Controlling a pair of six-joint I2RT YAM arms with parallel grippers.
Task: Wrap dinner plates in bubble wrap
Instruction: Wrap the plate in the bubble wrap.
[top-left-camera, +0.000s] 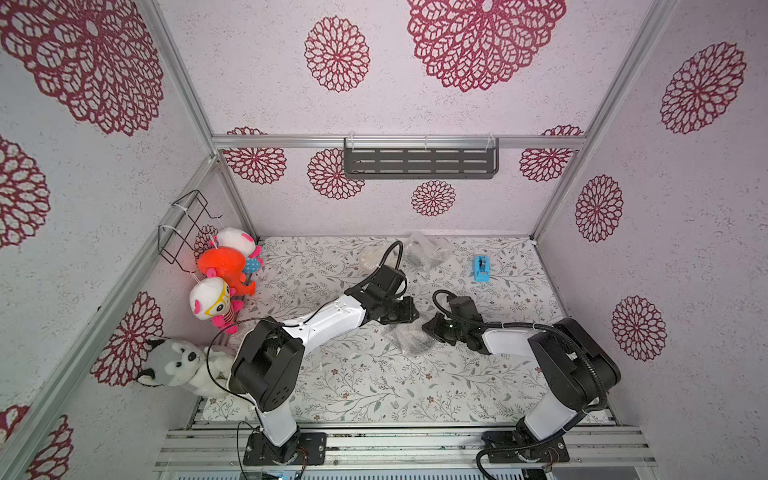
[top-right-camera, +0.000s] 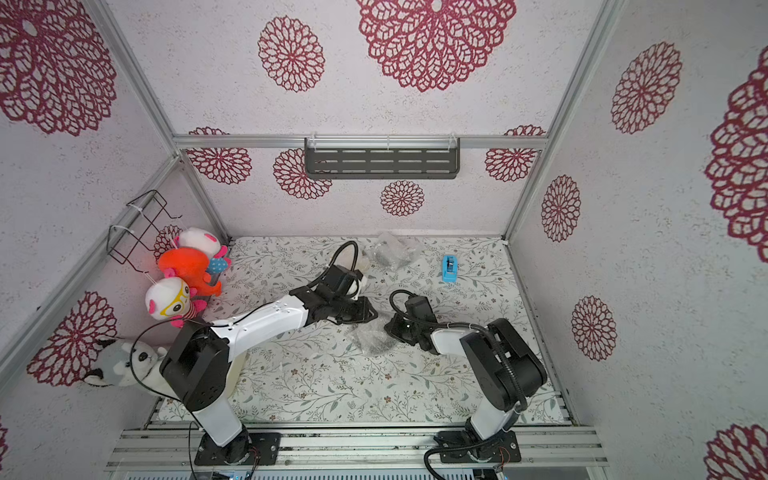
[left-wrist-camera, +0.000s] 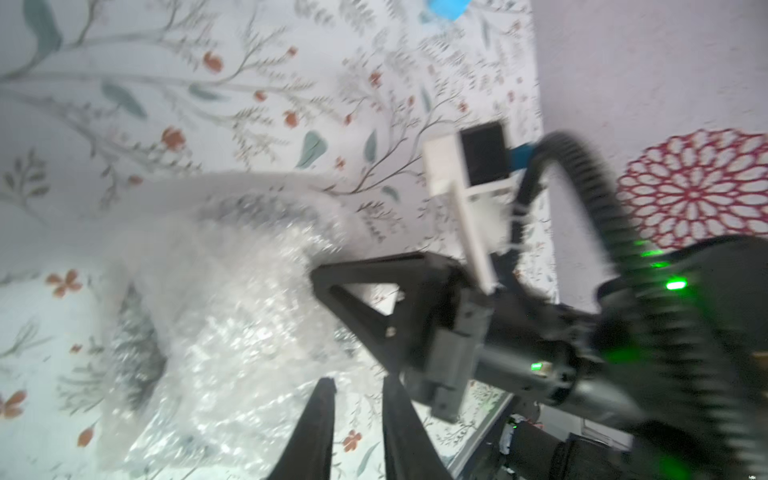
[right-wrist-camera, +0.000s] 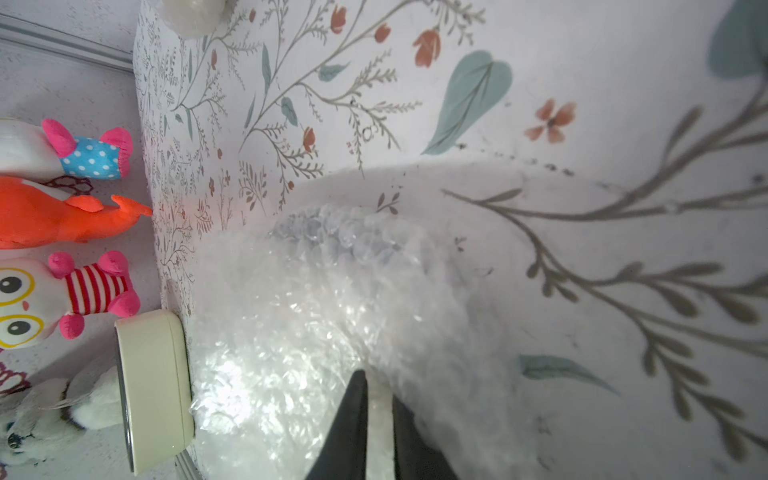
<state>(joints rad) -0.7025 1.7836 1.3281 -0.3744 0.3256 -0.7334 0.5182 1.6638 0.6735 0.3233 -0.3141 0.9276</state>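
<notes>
A: Count on the worktop (top-left-camera: 353, 386)?

B: Three bundles of bubble wrap (top-left-camera: 405, 347), one of the dinner plates (top-left-camera: 417, 261) inside each, so three plates. Two bundles sit side by side at top centre of the worktop in both top views. The pale bundle (top-left-camera: 369, 257) is on the left and partly behind the left arm's cable. The one on the right shows dark through the wrap. The third is mid-worktop, between the two arms, and is also dark inside. Can't tell which dark plate is the teal one.

A: Jaws?

B: Left gripper (left-wrist-camera: 359, 380): jaws apart with nothing between them, just over the edge of the mid bundle. That wrist view is blurred. Right gripper (right-wrist-camera: 378, 384): jaws almost closed with a pale strip of wrap in the slot, so they're pinching the wrap of the same bundle.

A: Other items?

B: One blue tape dispenser (top-left-camera: 481, 269), upper right of the worktop, well apart from the bundles. One cream tub (right-wrist-camera: 153, 390) at the worktop's left edge, mostly hidden by the left arm in both top views. Four plush toys (top-left-camera: 224, 266) along the left wall. One wire basket (top-left-camera: 183, 226) above them. One dark slotted shelf (top-left-camera: 420, 163) on the back wall.
</notes>
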